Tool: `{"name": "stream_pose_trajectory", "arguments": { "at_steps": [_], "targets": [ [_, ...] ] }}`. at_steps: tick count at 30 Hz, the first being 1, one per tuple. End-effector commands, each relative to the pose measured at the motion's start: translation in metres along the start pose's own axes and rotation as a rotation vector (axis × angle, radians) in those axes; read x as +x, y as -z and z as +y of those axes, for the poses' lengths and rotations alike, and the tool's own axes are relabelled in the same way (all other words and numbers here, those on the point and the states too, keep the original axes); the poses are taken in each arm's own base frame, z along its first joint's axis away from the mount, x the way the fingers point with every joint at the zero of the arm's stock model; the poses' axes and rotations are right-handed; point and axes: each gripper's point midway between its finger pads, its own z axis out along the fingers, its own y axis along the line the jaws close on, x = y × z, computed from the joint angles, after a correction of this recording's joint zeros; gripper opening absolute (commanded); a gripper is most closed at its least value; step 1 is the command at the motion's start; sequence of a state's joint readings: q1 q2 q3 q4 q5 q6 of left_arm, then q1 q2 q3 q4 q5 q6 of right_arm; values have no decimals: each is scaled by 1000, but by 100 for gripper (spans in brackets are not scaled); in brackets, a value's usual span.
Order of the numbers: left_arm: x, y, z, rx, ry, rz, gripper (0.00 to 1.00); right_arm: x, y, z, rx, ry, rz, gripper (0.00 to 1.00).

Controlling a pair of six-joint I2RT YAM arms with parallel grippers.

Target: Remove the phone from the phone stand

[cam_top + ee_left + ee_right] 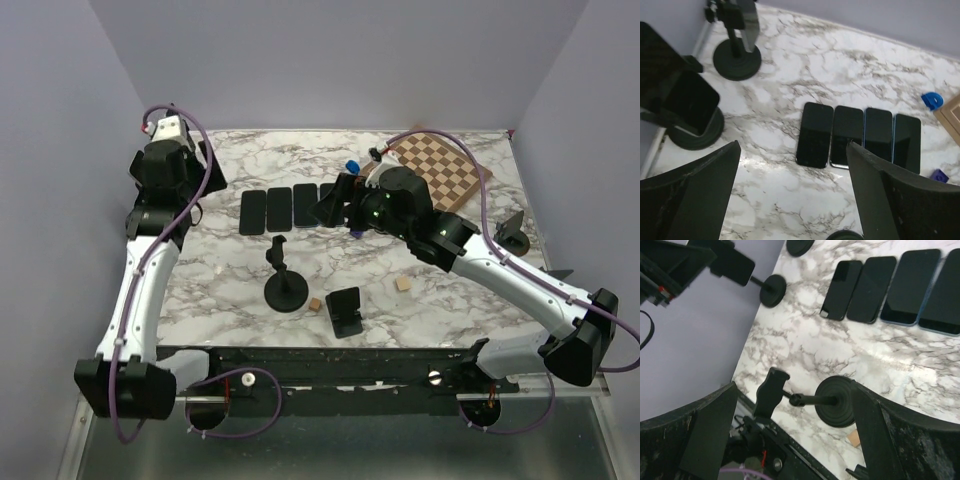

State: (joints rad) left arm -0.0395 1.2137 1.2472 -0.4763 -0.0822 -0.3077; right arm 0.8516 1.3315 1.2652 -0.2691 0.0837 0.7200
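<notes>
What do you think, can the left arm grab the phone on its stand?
Probably yes. The left claw is open and empty, and the phone on the stand sits close beside it, with nothing in between.

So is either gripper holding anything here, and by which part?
Nothing is held: the left gripper and the right gripper both stand open and empty.

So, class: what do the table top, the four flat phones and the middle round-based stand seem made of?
Table top: marble or marble-look laminate, grey veins, glossy glare. Phones: glass fronts, dark and reflective. Stand: matte black, plastic or metal, unclear.
</notes>
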Motion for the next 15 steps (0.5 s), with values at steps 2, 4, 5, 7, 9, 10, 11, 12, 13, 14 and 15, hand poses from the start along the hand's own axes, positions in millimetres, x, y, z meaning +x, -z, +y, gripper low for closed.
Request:
{"name": "stream_pose_trajectory", "arguments": {
  "at_steps": [2,4,5,7,9,10,11,12,13,14,15],
  "targets": [
    [-44,54,56,-211,45,-279,97,17,10,36,-204,99,118,100],
    [-52,70,68,-220,100,-346,98,25,12,39,-245,129,145,100],
    [-54,77,75,-235,125,-373,98,29,13,41,-272,145,161,100],
    [-56,83,91,-260,174,-415,99,36,14,44,-310,171,193,100],
    [-56,78,104,-257,215,-430,99,42,15,47,-339,191,218,100],
    [-55,74,109,-245,236,-423,99,44,15,47,-350,200,224,100],
    [-54,67,113,-224,265,-405,98,45,16,48,-358,205,231,100],
    [-53,61,119,-213,289,-384,97,46,16,48,-362,210,234,100],
    [-53,55,121,-185,307,-365,96,47,17,47,-363,215,236,100],
    [-54,49,127,-174,313,-362,95,48,17,47,-366,224,238,100],
    [-55,43,127,-138,312,-353,93,48,18,47,-371,233,241,100]
  ]
}}
